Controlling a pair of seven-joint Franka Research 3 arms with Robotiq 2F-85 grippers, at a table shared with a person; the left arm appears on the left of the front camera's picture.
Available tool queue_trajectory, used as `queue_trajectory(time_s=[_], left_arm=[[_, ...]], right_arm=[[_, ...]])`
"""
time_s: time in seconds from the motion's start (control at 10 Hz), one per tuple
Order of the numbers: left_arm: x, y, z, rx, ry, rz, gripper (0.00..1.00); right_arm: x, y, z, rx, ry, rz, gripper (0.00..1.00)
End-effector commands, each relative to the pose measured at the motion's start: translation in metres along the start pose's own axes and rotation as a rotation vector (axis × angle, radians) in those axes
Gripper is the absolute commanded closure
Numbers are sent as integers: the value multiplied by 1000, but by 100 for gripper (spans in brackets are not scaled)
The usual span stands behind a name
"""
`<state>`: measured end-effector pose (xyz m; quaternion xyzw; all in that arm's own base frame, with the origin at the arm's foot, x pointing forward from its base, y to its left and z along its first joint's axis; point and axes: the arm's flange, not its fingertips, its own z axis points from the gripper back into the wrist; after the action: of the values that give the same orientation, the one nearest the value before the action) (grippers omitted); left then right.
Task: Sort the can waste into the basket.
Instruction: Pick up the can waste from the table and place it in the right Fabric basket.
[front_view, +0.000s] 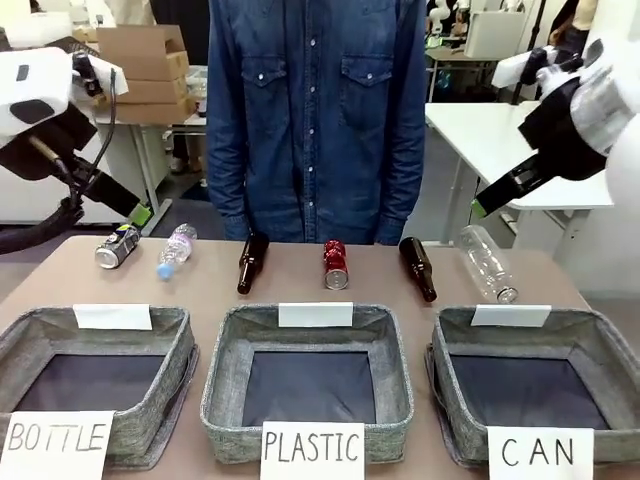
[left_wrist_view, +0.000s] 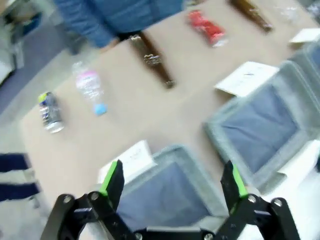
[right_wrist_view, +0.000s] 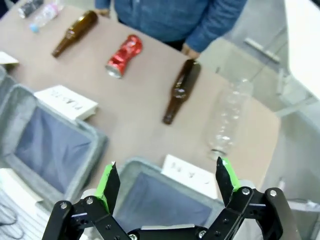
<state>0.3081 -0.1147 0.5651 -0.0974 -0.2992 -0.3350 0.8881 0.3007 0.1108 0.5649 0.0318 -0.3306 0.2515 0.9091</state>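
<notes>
**Front view: two cans, four bottles, three baskets, two grippers aloft**

Far row, left to right, all lying on the brown table (front_view: 300, 295):
1. Silver can (front_view: 117, 247), dark print, at the far left end.
2. Small clear bottle (front_view: 176, 250), pink label and blue cap, just beside the silver can.
3. Brown glass bottle (front_view: 252, 262), neck toward the near side.
4. Red can (front_view: 335, 264), pinched at the waist, mid-row, in front of a person (front_view: 315, 120) in a denim shirt standing at the far edge.
5. Second brown glass bottle (front_view: 418, 267), neck toward the near side.
6. Large clear plastic bottle (front_view: 487, 263), at the right end.

Near row, grey fabric with dark lining, each with a white sign:
- BOTTLE basket (front_view: 180, 360), left.
- PLASTIC basket (front_view: 230, 360), middle.
- CAN basket (front_view: 445, 370), right.

Both cans lie on the table outside the CAN basket. The red can is nearer to it, and the silver can is well apart from it at the opposite end.

Grippers:
- Left gripper (front_view: 140, 213): raised above the far left of the table, near the silver can. In the left wrist view the left gripper (left_wrist_view: 173, 175) has its fingers spread wide and holds nothing, above the BOTTLE basket (left_wrist_view: 185, 155); this view is blurred.
- Right gripper (front_view: 480, 208): raised above the far right, near the large clear plastic bottle. In the right wrist view the right gripper (right_wrist_view: 166, 172) is likewise spread and holds nothing, above the CAN basket (right_wrist_view: 135, 167), with the red can (right_wrist_view: 123, 56) farther off.
</notes>
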Motion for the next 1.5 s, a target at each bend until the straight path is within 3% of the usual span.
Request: queue_trajectory(time_s=[0.0, 0.1, 0.2, 0.4, 0.6, 0.7, 0.9, 1.0, 1.1, 1.4], left_arm=[[-9, 33, 25, -525, -49, 171, 0], [-25, 61, 39, -769, -100, 295, 0], [-44, 90, 45, -931, -187, 429, 0], [-84, 137, 42, -1128, -394, 654, 0], [-124, 168, 32, -1151, -538, 823, 0], [-136, 173, 25, -1144, -549, 882, 0], [-137, 169, 5, -1069, -384, 892, 0], [-127, 165, -2, -936, -250, 866, 0], [-162, 189, 6, -1119, -484, 874, 0], [-162, 189, 6, -1119, -484, 874, 0]], right_arm=[[-38, -41, 8, 429, -47, -305, 0], [-63, -72, 11, 650, -59, -550, 0], [-80, -105, 13, 746, 13, -826, 0], [-109, -157, 21, 837, -42, -1052, 0], [-118, -170, 29, 800, -122, -1108, 0], [-120, -171, 35, 794, -186, -1117, 0], [-123, -168, 51, 772, -300, -1139, 0], [-121, -157, 64, 587, -303, -1111, 0], [-126, -194, 48, 823, -229, -1137, 0], [-126, -194, 48, 823, -229, -1137, 0]])
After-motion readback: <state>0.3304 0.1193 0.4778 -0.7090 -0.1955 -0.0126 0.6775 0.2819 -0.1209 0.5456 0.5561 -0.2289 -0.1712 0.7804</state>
